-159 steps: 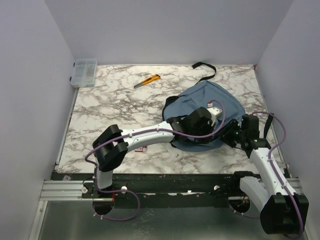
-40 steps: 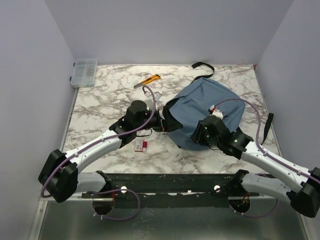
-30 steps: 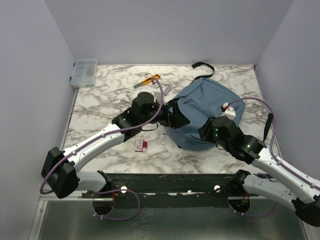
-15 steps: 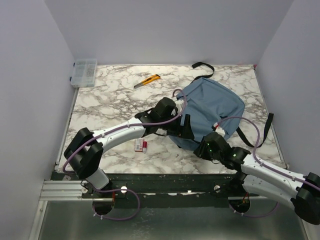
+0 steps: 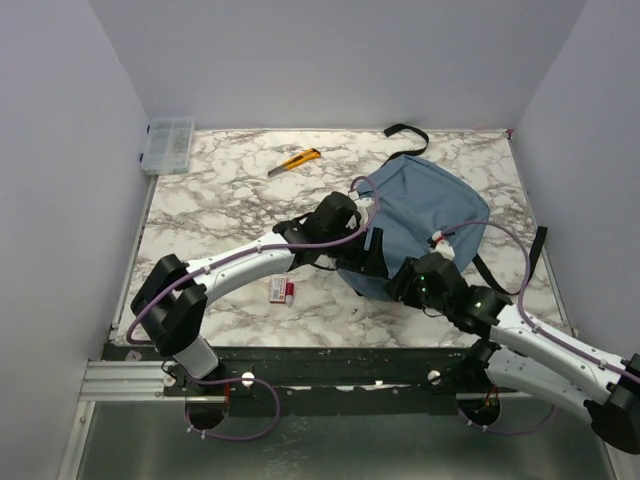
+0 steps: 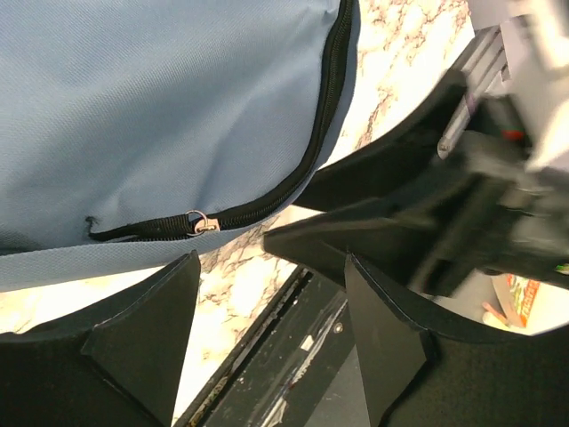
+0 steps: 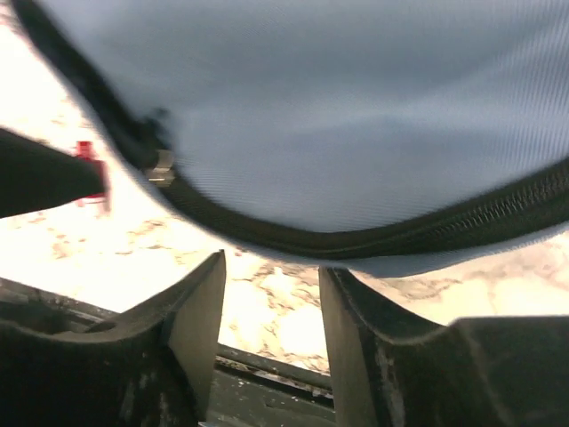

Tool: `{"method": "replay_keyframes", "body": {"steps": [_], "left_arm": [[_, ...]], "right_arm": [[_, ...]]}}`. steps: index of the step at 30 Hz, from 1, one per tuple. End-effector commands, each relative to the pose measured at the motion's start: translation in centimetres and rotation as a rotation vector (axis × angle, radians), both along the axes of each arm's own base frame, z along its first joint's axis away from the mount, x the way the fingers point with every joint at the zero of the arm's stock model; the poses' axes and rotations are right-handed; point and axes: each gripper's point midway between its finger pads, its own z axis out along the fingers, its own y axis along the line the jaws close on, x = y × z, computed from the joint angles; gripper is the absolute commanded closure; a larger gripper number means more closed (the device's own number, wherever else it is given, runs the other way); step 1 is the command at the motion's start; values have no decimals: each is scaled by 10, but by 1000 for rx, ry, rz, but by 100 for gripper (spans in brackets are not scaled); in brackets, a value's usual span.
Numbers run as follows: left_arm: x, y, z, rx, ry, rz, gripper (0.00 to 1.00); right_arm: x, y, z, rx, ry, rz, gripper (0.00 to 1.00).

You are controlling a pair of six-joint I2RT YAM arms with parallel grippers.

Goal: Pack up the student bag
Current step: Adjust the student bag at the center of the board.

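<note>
Student bag [image 5: 425, 205], rounded dusty-blue fabric with a dark zipper [image 6: 329, 107] (metal ring pull [image 6: 203, 222]), lay by the marbled table's [image 5: 200, 205] right edge; left gripper [image 6: 271, 260] and right gripper [image 7: 271, 262] gaped empty.

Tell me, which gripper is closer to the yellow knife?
Left. The left gripper is at the bag's near-left edge, with the knife beyond it toward the back wall. The right gripper sits nearer the front and further right, so farther away.
</note>
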Motion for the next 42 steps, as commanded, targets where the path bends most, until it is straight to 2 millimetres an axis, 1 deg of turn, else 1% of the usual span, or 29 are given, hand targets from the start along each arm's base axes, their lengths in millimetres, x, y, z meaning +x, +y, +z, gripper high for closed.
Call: {"method": "replay_keyframes", "body": {"steps": [1,3,5,6,7,10,12,14,17,19,20,22,23,25,26,27,28,29,31,33,34,36,37,38,40,42], "left_arm": [[12,11,22,18,-114,22,31],[20,22,13,52,-103,60,33],[24,33,3,76,-79,105,32],[26,38,0,86,-72,127,27],[28,43,-5,99,-65,156,19],[31,53,-16,132,-50,221,7],[31,54,-19,138,-39,233,6],[31,50,-22,138,-25,224,7],[32,44,-30,146,0,206,14],[32,41,-35,150,15,196,22],[32,40,-38,153,18,194,29],[33,39,-41,158,22,189,46],[34,39,-41,159,20,185,55],[34,38,-39,152,6,179,70],[35,38,-36,140,-7,178,75],[35,37,-33,125,-19,175,83],[35,36,-28,104,-35,173,88],[35,37,-25,83,-50,175,91],[34,37,-16,38,-80,178,94],[34,37,-10,15,-98,177,97],[33,36,-7,0,-106,176,97],[31,38,-3,-26,-109,185,97],[29,39,-4,-32,-105,193,97],[29,41,-2,-38,-106,203,98],[28,44,-1,-50,-104,229,95],[28,48,2,-58,-106,250,86]], "right_arm": [[12,-12,47,1,-125,-45,38],[14,-14,57,34,-139,-87,18],[13,-14,58,76,-115,-139,3],[12,-14,55,95,-87,-169,0],[10,-14,52,112,-63,-189,0],[4,-6,42,187,4,-227,0],[3,-3,36,231,29,-254,0],[3,-5,33,244,39,-289,0],[6,-13,35,229,29,-334,0],[6,-15,37,216,21,-328,0],[5,-15,37,210,21,-325,0],[4,-14,36,198,11,-291,0],[4,-13,36,188,-1,-261,0],[5,-16,35,151,-34,-227,0],[5,-18,34,131,-44,-218,0],[6,-19,35,120,-57,-206,0],[7,-17,38,108,-69,-182,0],[8,-14,40,102,-77,-159,0],[9,-14,39,94,-64,-172,0],[10,-19,35,117,-25,-265,0],[10,-20,34,163,-5,-325,0],[13,-12,39,308,-10,-379,0],[17,-9,44,393,-30,-404,2],[18,-11,40,449,-22,-455,3],[21,-16,40,529,-19,-542,5],[25,-17,43,578,-33,-577,8]]}}
